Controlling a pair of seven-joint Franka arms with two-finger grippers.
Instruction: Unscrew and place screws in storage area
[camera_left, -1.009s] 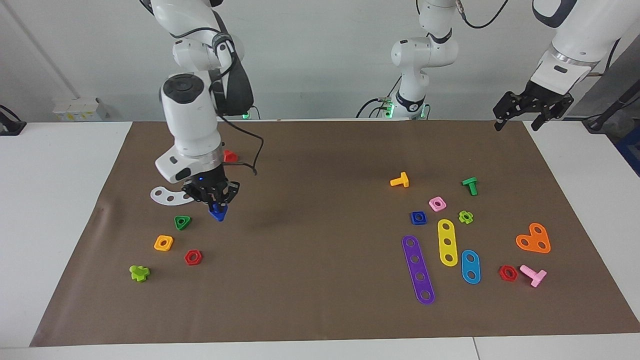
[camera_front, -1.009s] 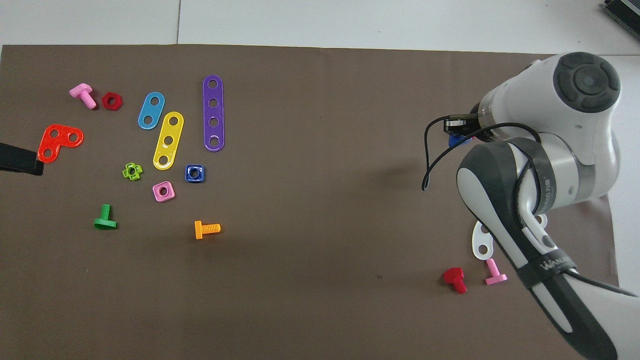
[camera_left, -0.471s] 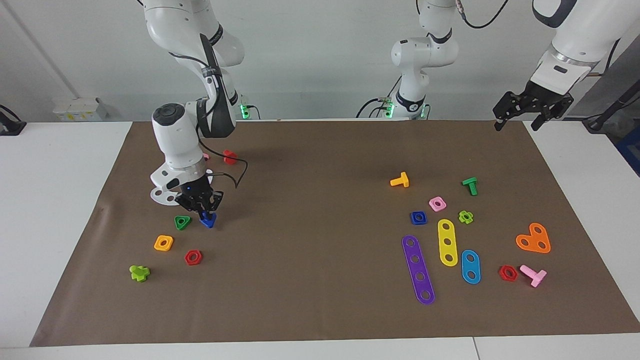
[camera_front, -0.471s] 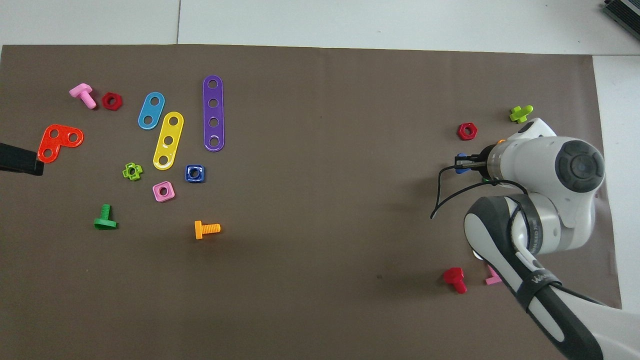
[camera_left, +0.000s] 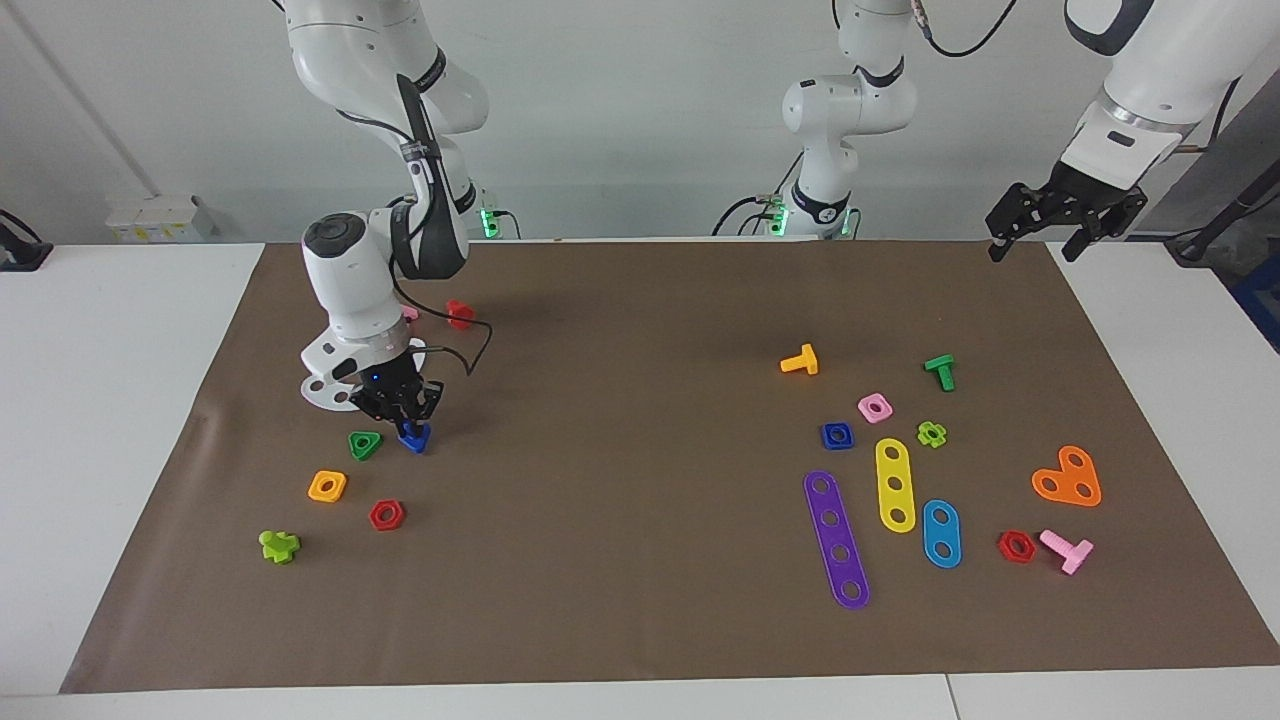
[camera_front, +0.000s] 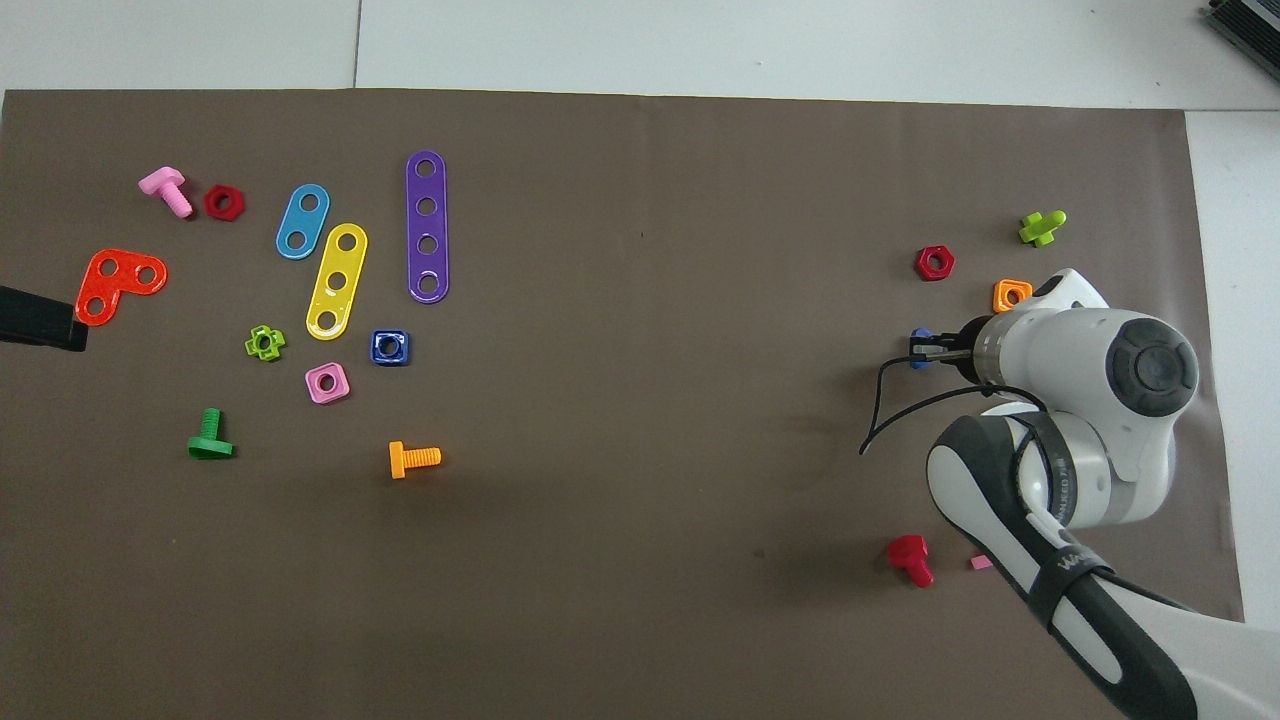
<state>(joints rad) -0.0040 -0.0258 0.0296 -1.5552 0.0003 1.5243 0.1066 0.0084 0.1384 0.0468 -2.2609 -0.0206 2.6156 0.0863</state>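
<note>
At the right of the facing view, a purple strip (camera_left: 836, 539), a yellow strip (camera_left: 894, 484) and a blue strip (camera_left: 941, 533) lie side by side on the table (camera_left: 130, 340). Above them sit a blue square nut (camera_left: 837, 435), a pink nut (camera_left: 874, 407), an orange bolt (camera_left: 801, 361) and a green bolt (camera_left: 940, 371). An orange angle plate (camera_left: 1068, 478) lies at the right edge, with a red hex nut (camera_left: 1016, 546) next to a pink bolt (camera_left: 1067, 550) below it.
</note>
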